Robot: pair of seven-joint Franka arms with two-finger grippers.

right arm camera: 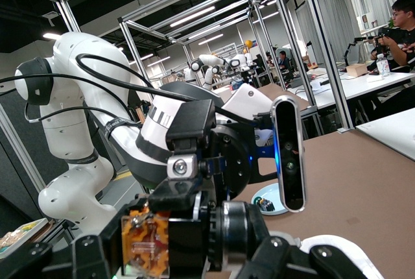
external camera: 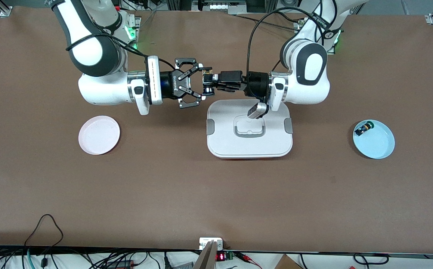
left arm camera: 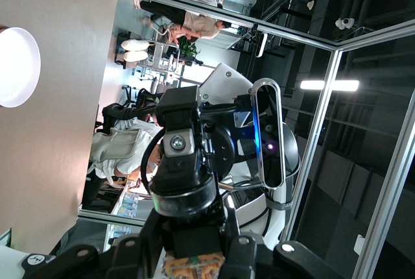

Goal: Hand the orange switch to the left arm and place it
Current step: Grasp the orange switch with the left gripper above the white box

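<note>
Two robot arms, one right (external camera: 100, 80) and one left (external camera: 298, 80), each carry one gripper. The table holds one white box (external camera: 250, 144), two plates, pink (external camera: 99, 135) and blue (external camera: 374, 139), and one small green-tipped (external camera: 363, 129) switch; a small orange switch is held above the table between the two grippers.

The orange switch (external camera: 207, 80) is mostly covered by the fingers of the two grippers at the center of the front view; only small orange parts show. In the right wrist view its lower part (right arm camera: 146, 243) is cut off by the bottom edge of the frame. The small object (external camera: 362, 129) on the blue plate (external camera: 379, 144) is the green-tipped switch. The box (external camera: 250, 144) is partly hidden under the right arm.
</note>
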